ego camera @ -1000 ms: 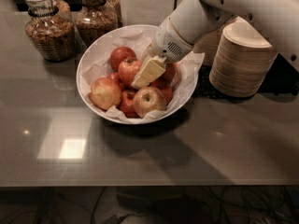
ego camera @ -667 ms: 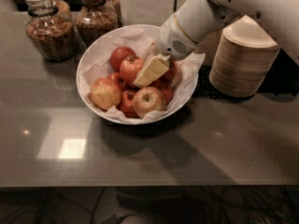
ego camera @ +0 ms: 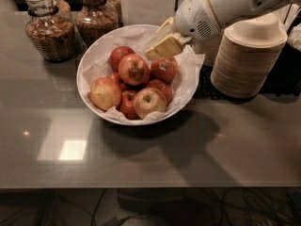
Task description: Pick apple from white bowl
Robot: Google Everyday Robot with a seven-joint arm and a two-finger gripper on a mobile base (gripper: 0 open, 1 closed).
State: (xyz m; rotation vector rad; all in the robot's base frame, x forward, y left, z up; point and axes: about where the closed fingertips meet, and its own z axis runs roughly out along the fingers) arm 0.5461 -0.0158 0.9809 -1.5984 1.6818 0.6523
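Note:
The white bowl [ego camera: 94, 55], lined with crumpled white paper, holds several apples. The red-orange apple [ego camera: 134, 68] with a dark stem dimple lies on top of the pile near the middle. A red apple with a sticker [ego camera: 163, 69] is to its right, and a paler yellow-green apple [ego camera: 149, 101] is at the front. My gripper [ego camera: 154, 45] hangs over the bowl's back right rim, above and to the right of the apple and not touching it. Its cream fingers [ego camera: 167, 46] stand slightly apart with nothing between them.
Two glass jars of granola [ego camera: 49, 29] [ego camera: 96, 20] stand behind the bowl at the left. A stack of tan disposable bowls [ego camera: 247, 58] stands close to the right of the bowl, under my arm [ego camera: 221, 6]. The grey table's front edge [ego camera: 150, 185] runs across below.
My gripper has lifted out from among the apples and pulled back to the upper right, empty. The red-orange apple it covered now shows on top.

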